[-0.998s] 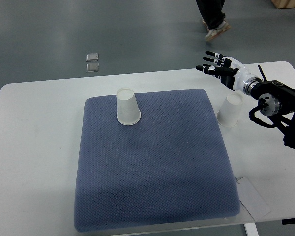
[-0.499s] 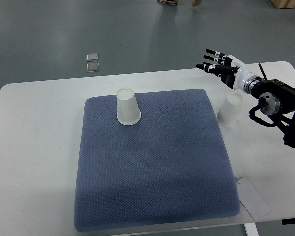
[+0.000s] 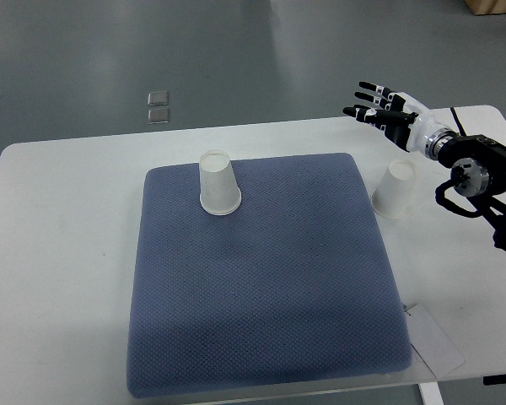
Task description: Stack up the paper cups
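Paper cups apart, right hand (image 3: pixel 386 108) hovering with fingers spread wide, holding nothing.
One cup (image 3: pixel 219 183) sits upside down on the blue mat (image 3: pixel 261 295); the other cup (image 3: pixel 395 190), also inverted, stands on the white table (image 3: pixel 59 253) just off the mat's right edge, below the hand.

white cups (image 3: pixel 220 183), dotted blue-grey mat (image 3: pixel 261 278), white table (image 3: pixel 59 253).

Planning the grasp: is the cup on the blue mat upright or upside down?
Upside down: the cup on the mat stands on its wide rim, narrow closed base up.
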